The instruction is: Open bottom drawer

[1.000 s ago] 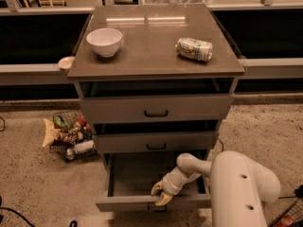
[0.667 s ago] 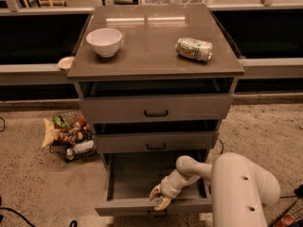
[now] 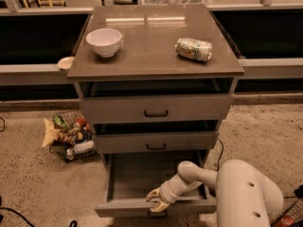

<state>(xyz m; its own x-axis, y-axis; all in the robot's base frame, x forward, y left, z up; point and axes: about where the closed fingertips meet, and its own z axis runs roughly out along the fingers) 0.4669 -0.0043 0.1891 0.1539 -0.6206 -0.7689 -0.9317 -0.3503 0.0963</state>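
Observation:
The bottom drawer (image 3: 142,207) of the grey cabinet is pulled well out, and its inside looks bare. Its small black handle (image 3: 157,215) shows just below the front edge. My gripper (image 3: 156,203) sits over the top of the drawer front, right above the handle, with its tan fingers (image 3: 153,194) hooked at that edge. My white arm (image 3: 239,193) reaches in from the lower right.
The middle drawer (image 3: 155,142) and top drawer (image 3: 156,109) are nearly closed. A white bowl (image 3: 104,41) and a lying can (image 3: 193,48) sit on the cabinet top. A wire basket of items (image 3: 66,138) stands on the floor at left.
The bottom drawer has slid a little further out toward the camera, and my gripper has moved with its front edge.

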